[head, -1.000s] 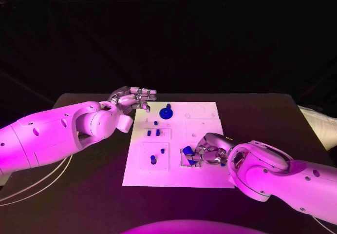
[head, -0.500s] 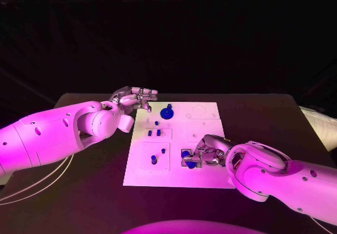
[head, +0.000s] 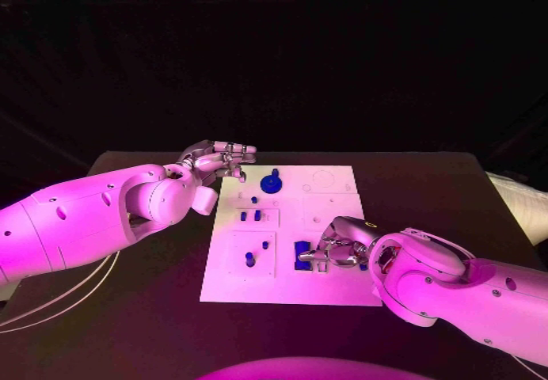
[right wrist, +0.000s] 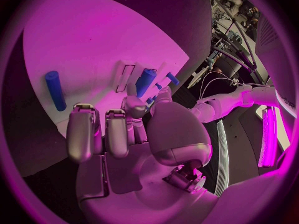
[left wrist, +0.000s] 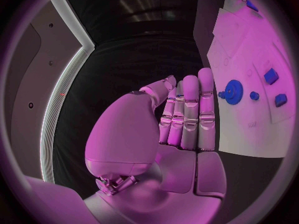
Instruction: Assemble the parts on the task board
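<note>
I am seeing the black table (head: pixel 445 198) carrying the white task board (head: pixel 286 285), lying flat at its middle.

Bright glare on the white arms, dark surroundings; wrist views bend at the edges.

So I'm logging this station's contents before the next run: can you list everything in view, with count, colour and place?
table: one, black, under everything.
task board: one, white, mid-table.
gear: one, blue, at the board's far end, near the left hand.
small parts: several, blue, in the board's left-hand sections; exact count unclear.
long parts: two, blue, one at the board's right edge, one at the right hand's fingers; whether it is held is unclear.
left hand: silver, fingers apart, holding nothing, over the board's far left corner.
right hand: silver, on the board's near right section.
</note>
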Robot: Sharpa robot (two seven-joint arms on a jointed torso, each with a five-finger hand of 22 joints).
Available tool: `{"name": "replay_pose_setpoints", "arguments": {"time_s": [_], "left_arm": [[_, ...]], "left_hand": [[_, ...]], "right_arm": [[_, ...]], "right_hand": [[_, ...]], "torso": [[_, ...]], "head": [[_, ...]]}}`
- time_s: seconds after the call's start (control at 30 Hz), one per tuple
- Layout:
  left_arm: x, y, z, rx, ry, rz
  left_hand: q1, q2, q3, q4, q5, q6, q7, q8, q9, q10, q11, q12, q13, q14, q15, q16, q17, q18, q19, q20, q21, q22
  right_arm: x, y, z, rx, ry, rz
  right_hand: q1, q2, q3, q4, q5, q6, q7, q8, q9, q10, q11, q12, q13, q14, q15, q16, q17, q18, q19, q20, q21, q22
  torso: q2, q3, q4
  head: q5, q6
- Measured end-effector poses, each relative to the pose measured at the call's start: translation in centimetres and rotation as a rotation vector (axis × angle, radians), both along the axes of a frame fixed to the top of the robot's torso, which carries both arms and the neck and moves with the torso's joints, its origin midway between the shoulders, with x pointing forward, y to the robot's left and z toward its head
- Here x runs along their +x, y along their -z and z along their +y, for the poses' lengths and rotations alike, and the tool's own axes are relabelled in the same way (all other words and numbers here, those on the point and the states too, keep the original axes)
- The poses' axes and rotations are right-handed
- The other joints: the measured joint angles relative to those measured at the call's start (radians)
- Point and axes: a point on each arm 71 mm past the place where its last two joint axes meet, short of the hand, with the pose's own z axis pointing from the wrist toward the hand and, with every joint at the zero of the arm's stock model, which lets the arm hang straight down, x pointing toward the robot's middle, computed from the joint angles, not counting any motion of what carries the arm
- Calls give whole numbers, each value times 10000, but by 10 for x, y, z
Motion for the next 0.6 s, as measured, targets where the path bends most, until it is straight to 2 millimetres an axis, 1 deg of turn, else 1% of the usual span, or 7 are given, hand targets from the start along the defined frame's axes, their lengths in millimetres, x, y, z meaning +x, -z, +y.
{"name": "replay_pose_setpoints", "arguments": {"time_s": [0.1,0.2,0.3,0.37,0.43,0.53,0.6], "left_arm": [[0,0,0,0,0,0],[0,0,0,0,1,0],[0,0,0,0,1,0],[0,0,0,-1,3,0],[0,0,0,-2,6,0],[0,0,0,-2,6,0],[0,0,0,1,-1,1]], "left_hand": [[0,0,0,0,0,0,0,0,0,0,0,0,0,0,0,0,0,-1,0,0,0,0],[0,0,0,0,0,0,0,0,0,1,-1,0,0,0,0,0,0,0,0,0,0,0],[0,0,0,0,0,0,0,0,0,1,-1,0,0,0,0,0,1,0,0,0,0,1],[0,0,0,0,0,0,0,0,0,1,-1,0,-1,0,0,0,1,1,0,0,0,1],[0,0,0,0,0,0,0,0,0,1,-1,0,5,0,1,0,1,-1,0,0,0,1],[0,0,0,0,0,0,0,0,0,1,-1,0,8,-1,1,0,1,0,0,0,0,1],[0,0,0,0,0,0,0,0,0,2,-1,0,7,-1,1,0,1,0,0,0,0,1]], "right_arm": [[-1,0,1,-39,-75,-37],[-1,-1,2,-84,-137,-54],[-1,0,3,-132,-190,-77],[0,0,4,-176,-223,-105],[0,0,4,-215,-238,-144],[0,-1,1,-248,-202,-209],[-1,-2,-5,-216,-122,-274]], "right_hand": [[429,17,94,-94,248,0,0,-40,52,0,0,-43,64,0,0,0,0,0,0,0,0,0],[1189,87,320,-414,633,0,0,-39,113,0,0,-53,144,0,0,0,-1,-1,0,0,0,16],[1908,192,558,-847,690,0,0,-39,162,0,0,-53,206,0,1,0,-1,0,0,0,0,38],[2216,250,701,-1040,641,0,0,-39,184,21,-21,-54,233,0,1,0,-1,-1,0,0,0,48],[2348,288,786,-1147,508,0,0,-77,196,39,-38,-63,256,0,1,0,-1,0,0,1,0,48],[2359,299,796,-1157,508,-4,4,-111,196,39,-38,-259,155,0,1,-39,-2,0,0,1,-59,20],[2359,299,796,-1157,525,-122,60,-200,196,-3,4,-407,46,0,1,-39,-2,0,0,1,-59,-14]], "torso": [[2,0,-1],[2,0,0],[1,1,0],[0,-2,0],[-1,-4,6],[-4,-5,11],[-6,-4,7]], "head": [[-7,-6],[-13,-12],[-15,-23],[-16,-25],[-16,-25],[-16,-18],[-20,-12]]}}
